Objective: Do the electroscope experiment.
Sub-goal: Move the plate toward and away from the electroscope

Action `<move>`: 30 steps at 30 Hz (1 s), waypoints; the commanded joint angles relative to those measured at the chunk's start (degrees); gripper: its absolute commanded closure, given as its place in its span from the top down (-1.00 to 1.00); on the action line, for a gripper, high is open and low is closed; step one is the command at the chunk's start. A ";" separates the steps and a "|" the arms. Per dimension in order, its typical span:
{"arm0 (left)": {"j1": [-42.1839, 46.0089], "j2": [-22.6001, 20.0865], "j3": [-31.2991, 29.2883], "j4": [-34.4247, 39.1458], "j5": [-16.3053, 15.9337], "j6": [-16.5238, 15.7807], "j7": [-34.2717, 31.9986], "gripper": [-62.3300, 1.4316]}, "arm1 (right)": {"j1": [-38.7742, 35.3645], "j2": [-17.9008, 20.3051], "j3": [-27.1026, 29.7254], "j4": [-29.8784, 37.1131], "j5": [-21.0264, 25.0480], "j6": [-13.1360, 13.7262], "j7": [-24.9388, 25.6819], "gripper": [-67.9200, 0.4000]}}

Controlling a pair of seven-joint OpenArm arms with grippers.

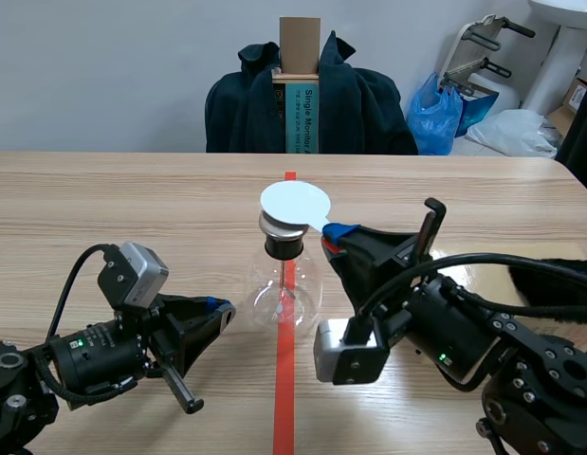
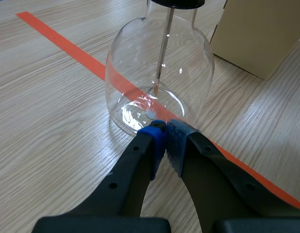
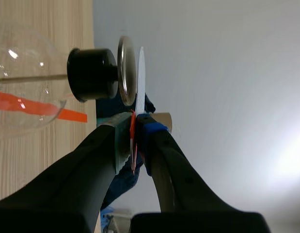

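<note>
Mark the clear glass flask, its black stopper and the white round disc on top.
Clear glass flask [image 2: 135, 82]: left wrist view, bulging wall.
Black stopper [image 3: 91, 74]: right wrist view, side.
White round disc [image 1: 293, 201]: scene view, flat top face.

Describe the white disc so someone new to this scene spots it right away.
On the wooden table, a clear glass flask with a black stopper stands on the orange-red tape line. The white disc lies flat over its top, its edge pinched by the right gripper. Unlike the grey metal plate just under it, it is plain white.
</note>
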 commanded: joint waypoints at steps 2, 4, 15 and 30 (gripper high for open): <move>-0.96 0.13 -0.17 0.81 -0.55 -0.09 -0.76 -0.83 | 0.52 0.74 0.66 1.49 0.22 0.02 1.01 -0.96; -0.96 0.13 -0.17 0.81 -0.55 -0.09 -0.76 -0.83 | 0.52 0.74 0.66 1.49 0.22 0.02 1.88 -0.96; -0.96 0.13 -0.17 0.81 -0.55 -0.09 -0.76 -0.83 | 0.52 0.74 0.66 1.49 0.22 0.02 4.26 -0.96; -0.96 0.13 -0.17 0.81 -0.55 -0.09 -0.76 -0.83 | 0.57 0.74 0.66 1.49 0.68 -0.02 -1.64 -0.96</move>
